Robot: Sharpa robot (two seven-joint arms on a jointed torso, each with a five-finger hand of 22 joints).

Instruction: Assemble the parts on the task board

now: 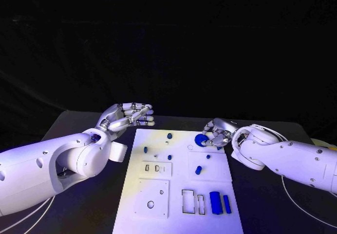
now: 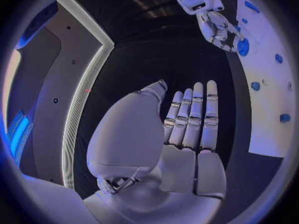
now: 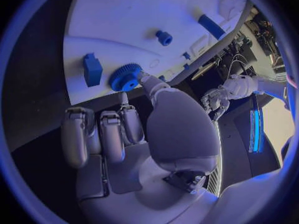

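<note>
The white task board [image 1: 151,183] lies in the middle of the black table. A blue gear [image 1: 200,140] sits on its far right part. My right hand [image 1: 218,132] is right beside it; the thumb and index tips are at the gear's [image 3: 126,77] rim while the other fingers [image 3: 102,134] are curled in, apart from it. A blue block [image 3: 92,68] stands next to the gear. My left hand [image 1: 127,117] hovers off the board's far left corner, its fingers [image 2: 194,115] straight and holding nothing. Small blue pegs [image 1: 198,170] and two blue bars [image 1: 216,202] lie on the board.
Rectangular slots [image 1: 189,201] and round holes [image 1: 150,204] are cut into the board's near part. A pale yellow object [image 1: 325,144] sits at the table's right edge. Cables [image 1: 295,197] trail on the table under my right arm.
</note>
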